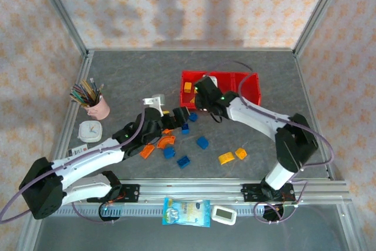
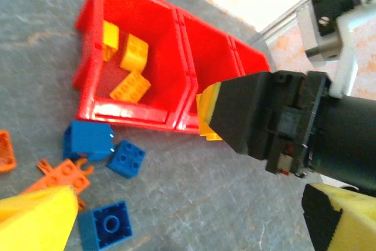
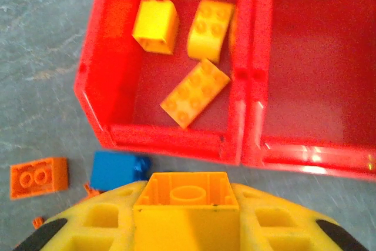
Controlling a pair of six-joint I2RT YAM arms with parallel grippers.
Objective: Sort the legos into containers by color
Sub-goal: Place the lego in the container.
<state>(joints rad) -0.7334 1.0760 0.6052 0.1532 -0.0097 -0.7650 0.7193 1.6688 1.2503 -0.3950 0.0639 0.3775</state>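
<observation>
Your right end effector (image 3: 188, 227) is clamped on one yellow brick (image 3: 187, 189), a yellow pad pressed against each side. It hangs just short of the near wall of the red bins (image 3: 176, 136). Your left end effector (image 2: 191, 204) has its pads wide apart and grips nothing, low over the loose pieces on the tabletop (image 2: 35, 57).

You have three red bins joined in a row. The end bin holds three yellow bricks (image 3: 195, 92). From above you can count five blue bricks (image 1: 202, 142) and two yellow pieces (image 1: 226, 157) on the tabletop. There are at least three orange pieces (image 1: 147, 151), one of them an arch. A pink cup of pencils (image 1: 94, 105) stands well off to the left.

The right wrist view gives you the end bin's contents stud by stud. It also shows one blue brick lying just outside the near wall and an orange brick (image 3: 39, 177) near it. The left wrist view shows all three bins at once and the right end effector from the side, the held brick's edge peeking out below its black finger. The overhead view shows the whole spread, but the right arm covers much of the bins there, so only one yellow brick in the end bin can be seen whole.
</observation>
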